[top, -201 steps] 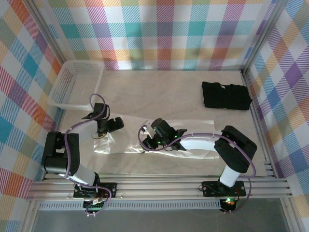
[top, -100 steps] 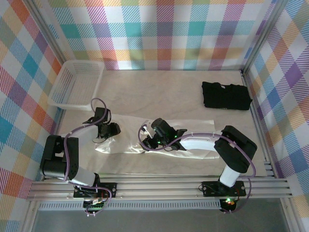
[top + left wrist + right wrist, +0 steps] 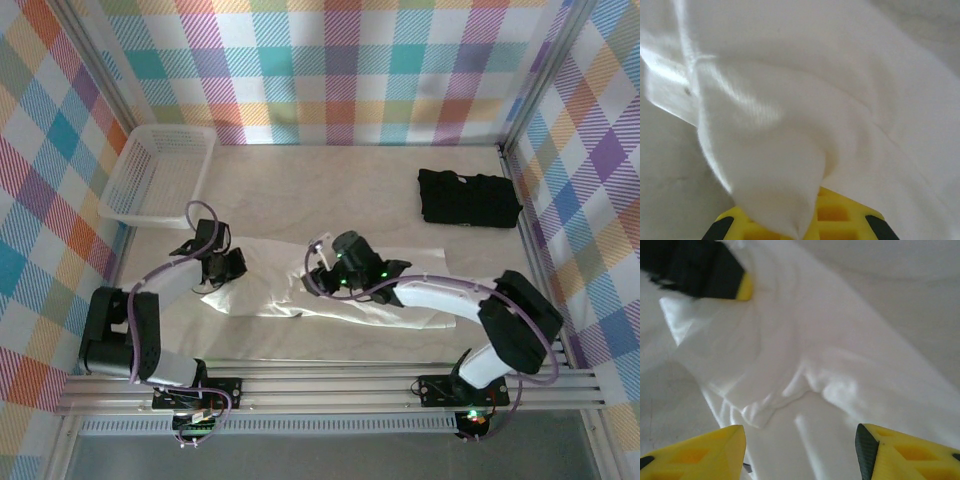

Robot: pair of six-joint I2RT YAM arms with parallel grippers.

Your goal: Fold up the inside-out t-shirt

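The inside-out t-shirt (image 3: 265,280) lies as a long white strip across the near middle of the table (image 3: 330,190). My left gripper (image 3: 215,265) is at the shirt's left end, shut on it. In the left wrist view a bunch of the white cloth (image 3: 775,165) runs down into the left gripper (image 3: 800,227) between its yellow fingers. My right gripper (image 3: 338,272) hovers over the middle of the shirt. In the right wrist view the right gripper (image 3: 800,450) stands wide open above wrinkled cloth (image 3: 805,375) with nothing between its fingers, and the left gripper (image 3: 700,270) shows at the upper left.
A white basket (image 3: 160,175) stands at the back left against the wall. A black folded garment (image 3: 468,197) lies at the back right. Checked walls close in three sides, and a metal rail runs along the near edge.
The right arm's elbow has swung out to the right, and its gripper has shifted a little right and farther back. The left gripper has closed on the cloth; the shirt's left end has bunched inward.
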